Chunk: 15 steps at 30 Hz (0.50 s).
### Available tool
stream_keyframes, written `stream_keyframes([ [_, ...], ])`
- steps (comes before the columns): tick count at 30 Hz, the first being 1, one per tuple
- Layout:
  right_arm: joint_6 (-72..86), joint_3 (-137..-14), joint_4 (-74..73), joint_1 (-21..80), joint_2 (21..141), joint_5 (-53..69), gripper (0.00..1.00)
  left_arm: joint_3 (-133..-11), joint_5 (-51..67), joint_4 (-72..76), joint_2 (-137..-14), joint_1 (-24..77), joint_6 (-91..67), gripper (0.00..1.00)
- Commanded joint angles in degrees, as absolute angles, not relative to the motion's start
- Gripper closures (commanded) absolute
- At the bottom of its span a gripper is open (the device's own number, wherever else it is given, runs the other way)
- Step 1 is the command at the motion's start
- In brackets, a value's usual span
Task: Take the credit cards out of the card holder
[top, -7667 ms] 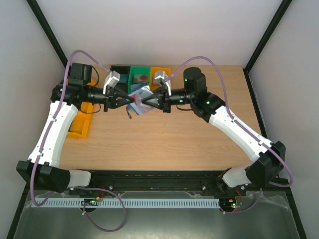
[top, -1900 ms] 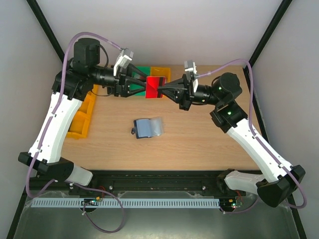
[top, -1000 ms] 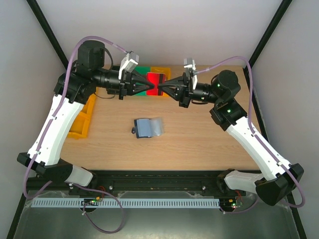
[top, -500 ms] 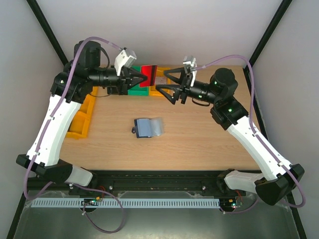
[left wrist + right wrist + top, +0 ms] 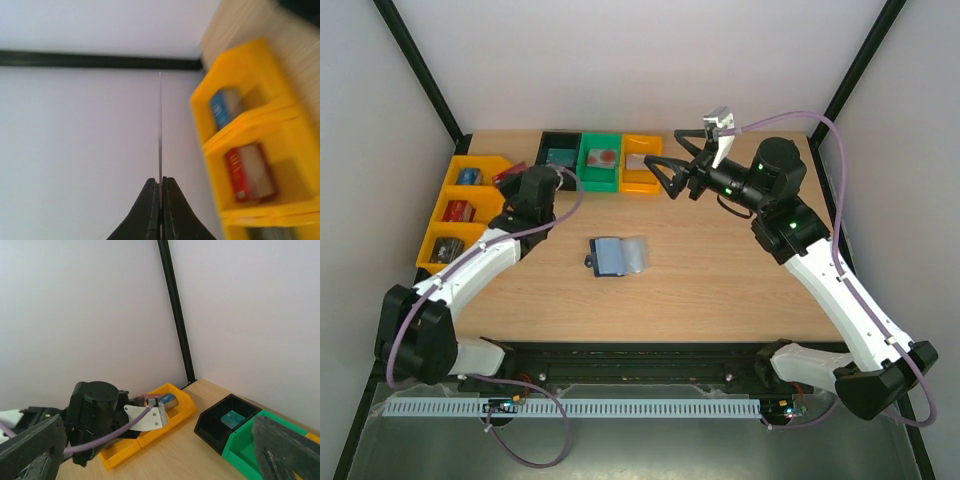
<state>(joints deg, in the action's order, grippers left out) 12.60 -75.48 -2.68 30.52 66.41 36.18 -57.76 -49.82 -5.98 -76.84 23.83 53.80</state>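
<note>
Card holder [image 5: 617, 256] open on table [image 5: 720, 280] | left gripper [image 5: 160, 183] pinching credit card [image 5: 160, 125] | right gripper [image 5: 160, 450] spread wide, empty

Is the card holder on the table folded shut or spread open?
Spread open: the card holder lies flat, its blue and paler halves side by side.

Overhead camera looks down over the whole surface [image 5: 700, 290]; both wrist cameras face the yellow bins [image 5: 442, 211], left nearest.
</note>
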Motion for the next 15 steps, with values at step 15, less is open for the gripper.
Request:
stream_keyframes([
  [15, 11.5, -78.5, -4.9, 30.1, 66.4, 37.8, 0.01, -70.3, -67.5, -24.8, -99.8, 11.7, 39.8, 0.98],
])
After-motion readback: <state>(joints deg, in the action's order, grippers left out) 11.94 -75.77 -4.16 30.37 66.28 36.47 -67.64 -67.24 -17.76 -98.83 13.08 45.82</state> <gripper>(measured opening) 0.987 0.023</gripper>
